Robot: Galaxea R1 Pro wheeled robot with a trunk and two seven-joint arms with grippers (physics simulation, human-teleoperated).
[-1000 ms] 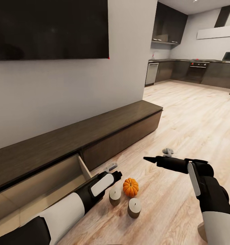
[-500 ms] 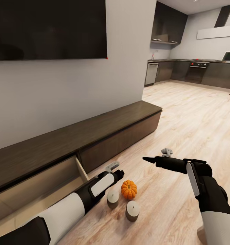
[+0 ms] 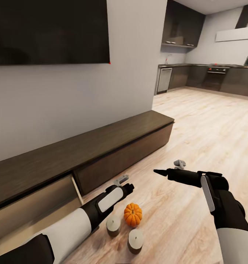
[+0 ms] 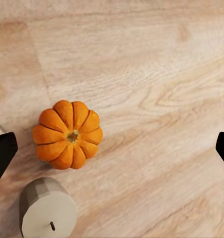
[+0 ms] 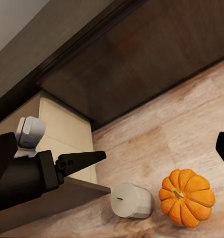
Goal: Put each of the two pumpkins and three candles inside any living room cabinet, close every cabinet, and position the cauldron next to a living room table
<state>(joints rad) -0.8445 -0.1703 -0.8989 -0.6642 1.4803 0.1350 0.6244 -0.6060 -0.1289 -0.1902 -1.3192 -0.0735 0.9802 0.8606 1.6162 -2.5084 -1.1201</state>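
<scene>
An orange pumpkin [image 3: 133,214] [image 4: 69,135] [image 5: 187,197] sits on the wood floor with two grey candles [image 3: 113,225] [image 3: 136,240] beside it. My left gripper [image 3: 129,187] [image 4: 112,148] hangs open just above them, the pumpkin nearer one fingertip [image 4: 2,153] and a candle [image 4: 47,213] close by. The long dark-brown cabinet [image 3: 113,146] runs along the wall with one drawer [image 3: 36,205] [image 5: 67,129] pulled out, its pale inside showing. My right gripper [image 3: 156,171] floats open to the right of the group, empty. The cauldron and the table are out of view.
A black TV [image 3: 50,33] hangs on the grey wall above the cabinet. Open wood floor [image 3: 204,128] stretches right toward the grey kitchen units [image 3: 211,77] at the back. The wall's corner [image 3: 155,91] ends just past the cabinet's far end.
The whole picture has shifted left and down, so the camera moved. The pumpkin and candles now lie lower in the view, more directly under my left gripper. Both arms keep their pose.
</scene>
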